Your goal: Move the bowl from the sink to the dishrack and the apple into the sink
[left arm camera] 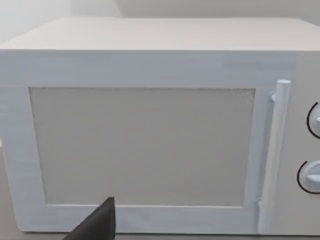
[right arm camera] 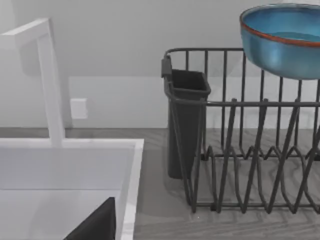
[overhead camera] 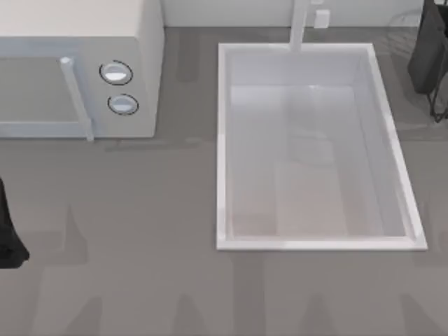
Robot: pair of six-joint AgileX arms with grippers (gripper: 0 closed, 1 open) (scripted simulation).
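**Bowl at the dishrack, both arms at the table's edges**

We don't see our right arm (overhead camera: 428, 52) in the top view; whether its gripper is spread or pressed together, we cannot tell. From its wrist view, a dark fingertip (right arm camera: 97, 222) pokes in over the sink's rim. Beyond it stands the dishrack (right arm camera: 240, 150), a dark wire frame with a dark cup-like holder (right arm camera: 184, 120) on its near end. The bowl (right arm camera: 282, 37), glossy blue with a red-orange rim, sits at the top of the rack's wires, upright.

The sink (overhead camera: 222, 140) lies right of centre, its pale faucet post (overhead camera: 299, 26) at the back.

Our left arm (overhead camera: 8, 231) rests at the far left edge, its gripper's state likewise untellable; its wrist view faces the white microwave (left arm camera: 150, 140), with a fingertip (left arm camera: 97, 225) low in front of the door.
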